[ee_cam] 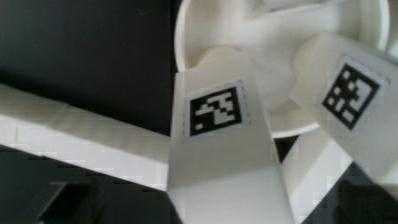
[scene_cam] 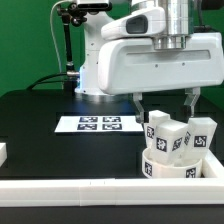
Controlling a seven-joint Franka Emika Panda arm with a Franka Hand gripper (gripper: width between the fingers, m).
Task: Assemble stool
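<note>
Counted in the exterior view: one round seat (scene_cam: 168, 166), three legs (scene_cam: 167, 135) standing on it, one marker board (scene_cam: 97, 124).

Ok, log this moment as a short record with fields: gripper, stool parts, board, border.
gripper: two-finger gripper hangs above the stool, fingers spread, a leg's top between them
seat: thick round white plastic disc seat, black-and-white tags on its rim, near the exterior view's right
legs: short blocky white legs stand on the seat; wrist view shows tagged legs close up
seating: whether the legs are fully fixed cannot be told
marker board: flat white marker board lies on the black table
border: long white rail along the near edge
</note>
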